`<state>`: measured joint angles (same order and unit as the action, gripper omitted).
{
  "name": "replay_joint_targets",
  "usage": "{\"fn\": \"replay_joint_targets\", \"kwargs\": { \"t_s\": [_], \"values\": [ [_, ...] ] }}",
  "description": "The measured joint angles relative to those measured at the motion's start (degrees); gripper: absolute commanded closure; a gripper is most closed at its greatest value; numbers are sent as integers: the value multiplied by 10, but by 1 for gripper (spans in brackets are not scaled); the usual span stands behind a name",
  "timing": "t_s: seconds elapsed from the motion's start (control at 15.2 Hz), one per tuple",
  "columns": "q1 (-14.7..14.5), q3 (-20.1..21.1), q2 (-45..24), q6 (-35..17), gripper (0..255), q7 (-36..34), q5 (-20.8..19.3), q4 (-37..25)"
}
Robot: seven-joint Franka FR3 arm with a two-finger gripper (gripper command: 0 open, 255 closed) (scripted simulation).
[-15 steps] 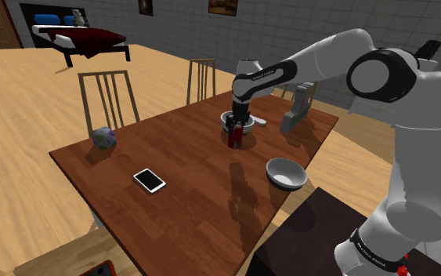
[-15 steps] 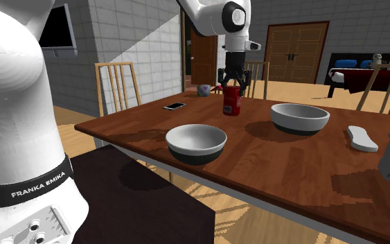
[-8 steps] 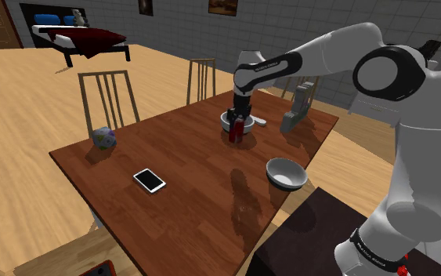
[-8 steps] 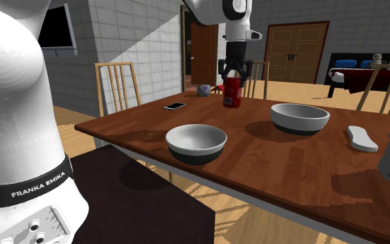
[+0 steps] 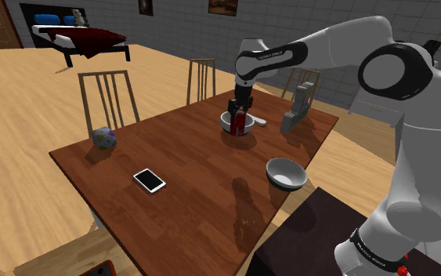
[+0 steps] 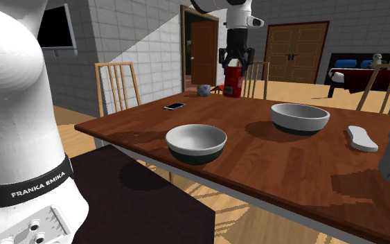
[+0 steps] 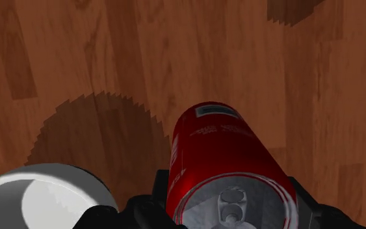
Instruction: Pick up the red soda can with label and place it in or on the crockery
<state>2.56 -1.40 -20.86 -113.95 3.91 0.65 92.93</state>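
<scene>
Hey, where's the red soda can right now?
The red soda can is off the table, held in the jaws; in the second exterior view it hangs up and left of the farther white bowl.

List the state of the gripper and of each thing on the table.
gripper: shut on the red soda can
red soda can: upright, held off the table
bowl nearer the stand: upright, empty
farther bowl: upright, empty
tablet: lying flat, screen up
</scene>
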Motion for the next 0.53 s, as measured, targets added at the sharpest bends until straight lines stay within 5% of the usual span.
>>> {"fn": "replay_joint_targets", "kwargs": {
  "t_s": [0.53],
  "values": [
    [10, -8, 164, -47, 255, 18, -4, 212]
  ]
}}
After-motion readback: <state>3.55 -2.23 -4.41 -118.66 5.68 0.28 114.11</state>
